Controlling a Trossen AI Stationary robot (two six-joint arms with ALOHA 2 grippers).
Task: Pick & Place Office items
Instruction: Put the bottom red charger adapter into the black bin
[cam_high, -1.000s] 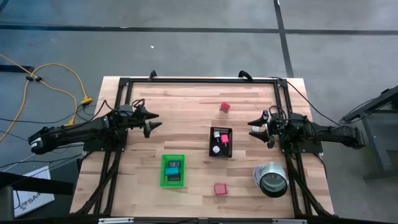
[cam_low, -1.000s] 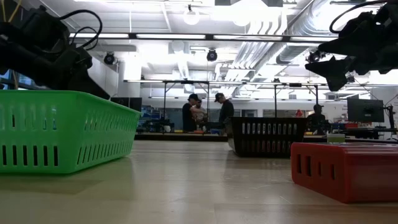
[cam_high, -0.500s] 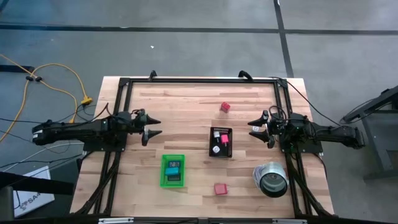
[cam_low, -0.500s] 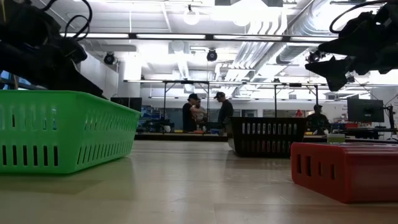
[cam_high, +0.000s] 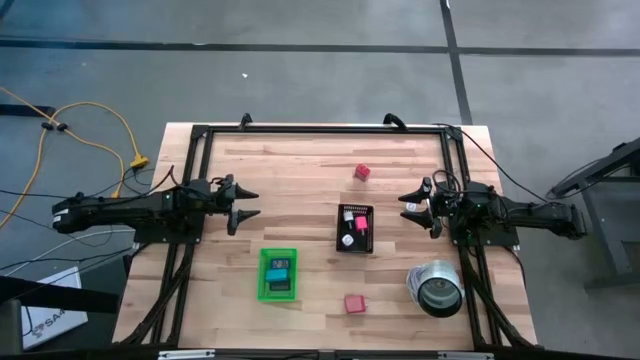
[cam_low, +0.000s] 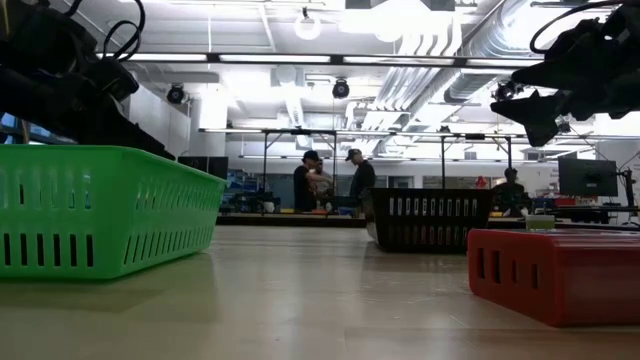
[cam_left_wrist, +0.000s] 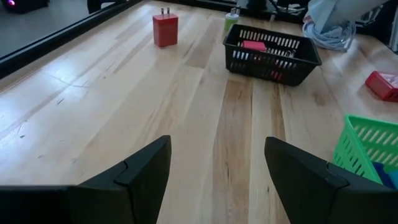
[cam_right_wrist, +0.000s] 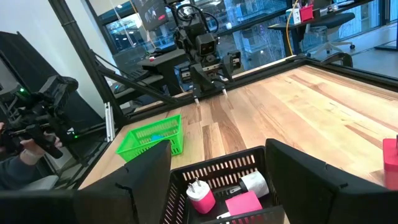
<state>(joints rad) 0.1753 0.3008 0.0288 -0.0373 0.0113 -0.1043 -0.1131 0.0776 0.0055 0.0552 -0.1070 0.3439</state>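
Right now my left hand (cam_high: 243, 203) hovers empty, fingers spread, beside the green tray (cam_high: 278, 273) already holding blue pieces (cam_high: 279, 268). I'd steer for the loose red block (cam_high: 362, 172), squaring up first. Pink and white pieces (cam_right_wrist: 221, 193) sit in the black basket (cam_high: 356, 228); my right hand (cam_high: 412, 207) waits beside it, also wide and empty.

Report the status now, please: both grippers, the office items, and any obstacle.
Left gripper open, empty, above bare table. Right gripper open, empty, beside black tray. Red item loose. Nothing in the way.
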